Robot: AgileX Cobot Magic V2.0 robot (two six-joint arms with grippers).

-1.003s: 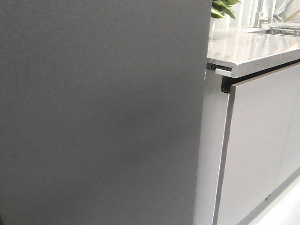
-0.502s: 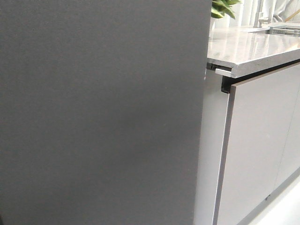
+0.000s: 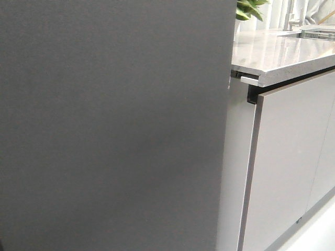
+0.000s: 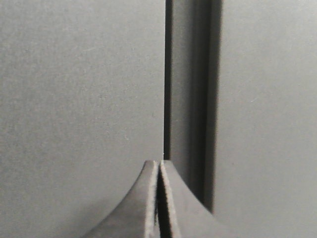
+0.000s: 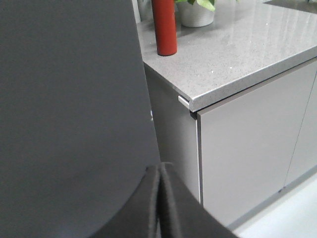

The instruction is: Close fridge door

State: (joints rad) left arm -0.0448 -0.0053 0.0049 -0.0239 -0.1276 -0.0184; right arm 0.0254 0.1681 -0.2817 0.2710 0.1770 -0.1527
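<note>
The fridge door is a tall, flat, matte dark grey panel that fills the left two thirds of the front view. It also shows in the left wrist view and in the right wrist view. My left gripper is shut and empty, its tips right at the door's vertical edge beside a dark gap. My right gripper is shut and empty, its tips close to the door's free edge. Neither arm shows in the front view.
A narrow light-grey side panel stands right of the door, then pale-grey cabinet doors under a speckled grey countertop. A red cylinder and a potted plant stand on the counter. A pale floor lies at lower right.
</note>
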